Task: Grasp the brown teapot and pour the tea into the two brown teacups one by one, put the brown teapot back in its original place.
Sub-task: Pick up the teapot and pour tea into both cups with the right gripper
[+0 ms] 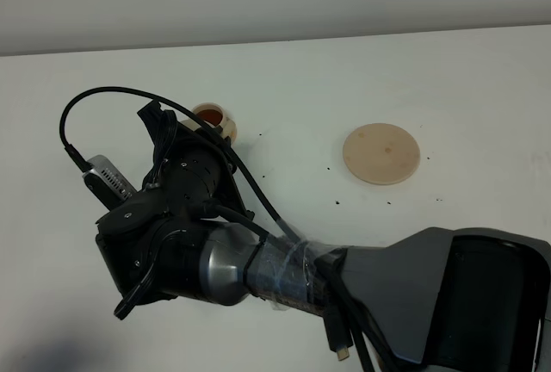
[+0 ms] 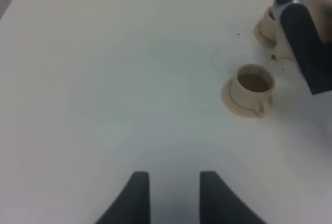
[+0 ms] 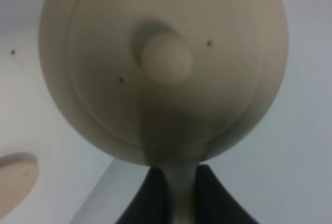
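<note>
The brown teapot fills the right wrist view, lid and knob facing the camera. My right gripper is shut on its loop handle. In the left wrist view the teapot is partly hidden behind the right gripper's dark fingers, and its spout sits close by the near teacup. That cup holds brown liquid. The second teacup stands just behind it and also shows in the high view. The round tan saucer lies bare. My left gripper is open above bare table.
My right arm reaches across to the left side of the white table and hides the teapot and the near cup in the high view. Small dark specks dot the table around the saucer.
</note>
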